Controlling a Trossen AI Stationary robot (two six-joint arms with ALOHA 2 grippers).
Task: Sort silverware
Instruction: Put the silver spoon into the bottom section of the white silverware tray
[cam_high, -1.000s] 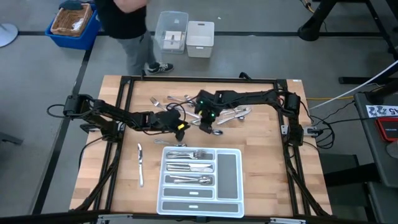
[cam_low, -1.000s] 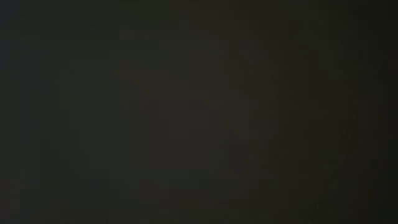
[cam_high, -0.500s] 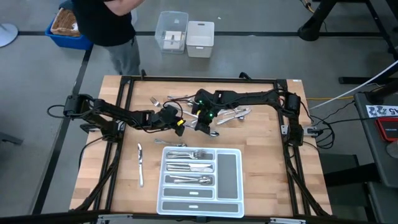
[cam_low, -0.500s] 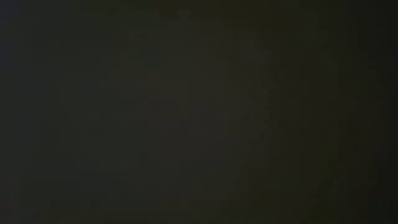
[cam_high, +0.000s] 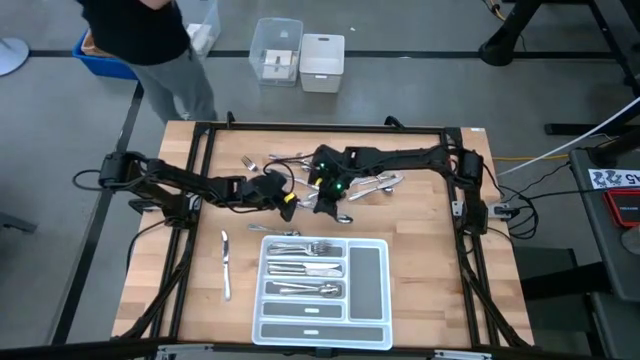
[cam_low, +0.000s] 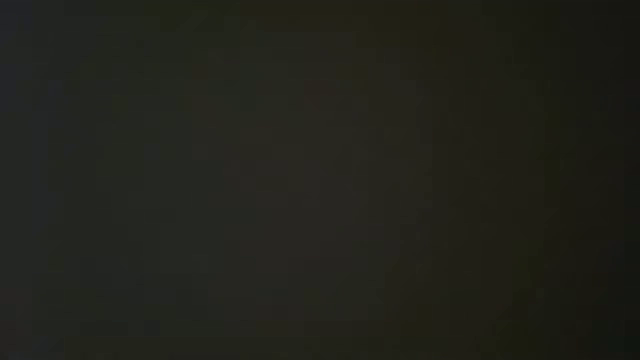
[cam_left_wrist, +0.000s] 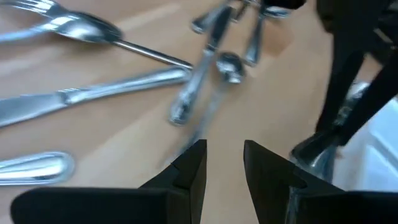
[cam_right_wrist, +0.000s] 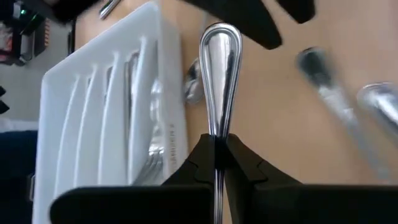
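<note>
The right gripper (cam_right_wrist: 217, 146) is pinched shut on the handle of one piece of silverware (cam_right_wrist: 219, 93), held above the table near the white tray (cam_right_wrist: 106, 124). The left gripper (cam_left_wrist: 224, 163) hovers with fingers slightly apart and empty over the loose pile (cam_left_wrist: 186, 87). The step in hand looks like carrying a picked piece to its compartment, which calls for matching its type (its head is hidden). Seen from above: one tray, three compartments holding cutlery, one knife (cam_high: 226, 262) lying alone.
</note>
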